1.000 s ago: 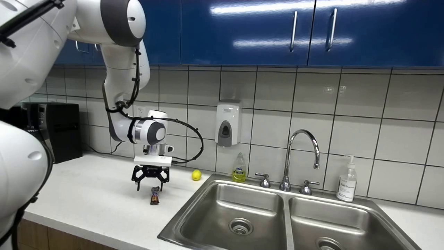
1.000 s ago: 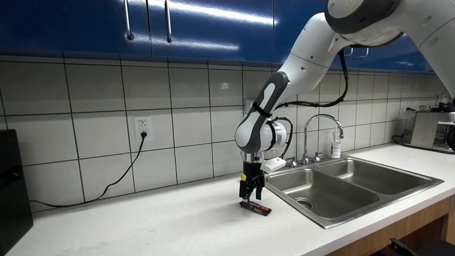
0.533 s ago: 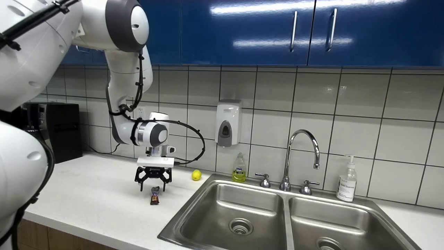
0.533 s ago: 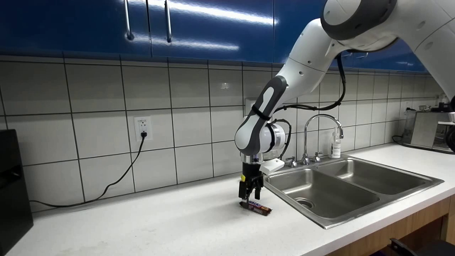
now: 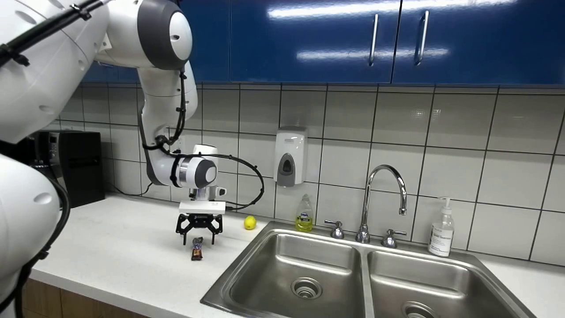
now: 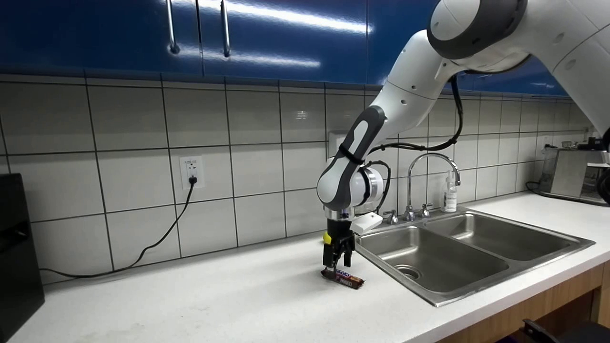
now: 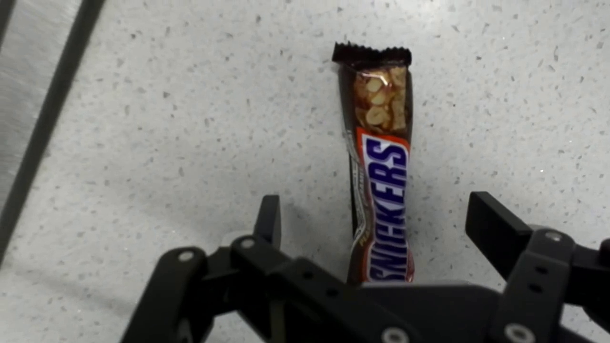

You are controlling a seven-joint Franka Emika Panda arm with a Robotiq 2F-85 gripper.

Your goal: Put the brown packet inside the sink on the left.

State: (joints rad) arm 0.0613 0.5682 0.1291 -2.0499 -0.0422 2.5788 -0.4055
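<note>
Moved a bit sideways since a moment ago, the gripper [image 5: 198,242] hangs over one end of the brown packet [image 7: 381,181]. Its fingers [image 7: 498,228] are spread wide, one to each side of the packet, with a gap on both sides. The packet lies flat on the white counter [image 5: 110,247]. Near the packet is the sink [image 5: 232,274]. Closer to the tiled wall [image 5: 344,168] than the packet sits a round yellow thing [image 5: 250,222].
</note>
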